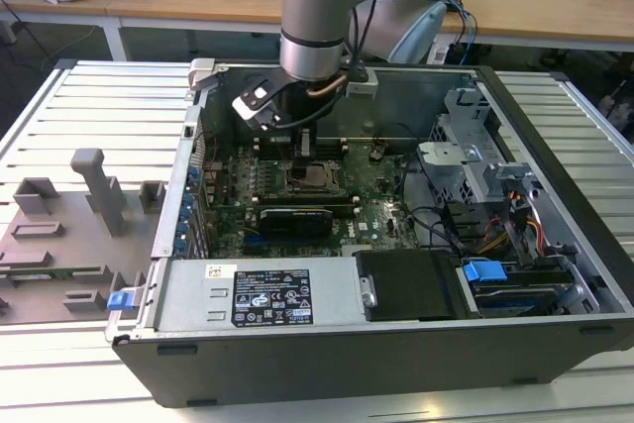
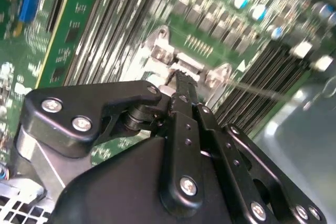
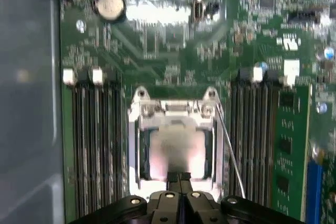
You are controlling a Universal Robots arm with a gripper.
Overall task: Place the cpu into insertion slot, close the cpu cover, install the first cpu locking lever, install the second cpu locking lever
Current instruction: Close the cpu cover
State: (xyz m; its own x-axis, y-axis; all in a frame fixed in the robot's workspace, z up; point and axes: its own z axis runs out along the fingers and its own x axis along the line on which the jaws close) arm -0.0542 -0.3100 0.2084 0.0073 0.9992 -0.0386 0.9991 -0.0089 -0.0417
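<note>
Your gripper (image 3: 178, 178) has its fingers pressed together, pinching nothing visible, with the tips at the cpu cover (image 3: 137, 145). One cpu (image 3: 176, 148) lies under it in the insertion slot (image 1: 310, 178), centre of the exterior view. One thin wire lever (image 3: 231, 153) stands beside it.

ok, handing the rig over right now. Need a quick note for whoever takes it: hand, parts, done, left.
Hand: shut, nothing seen between the tips, which sit at the edge of the cpu cover.
Cpu: seated in the insertion slot on the motherboard; its silvery top shows through the cover's window.
Done: cpu placed; cover looks down over it.
Left: one thin locking lever angles away from the socket's side and looks unlatched. I cannot tell the other lever's state.
</note>
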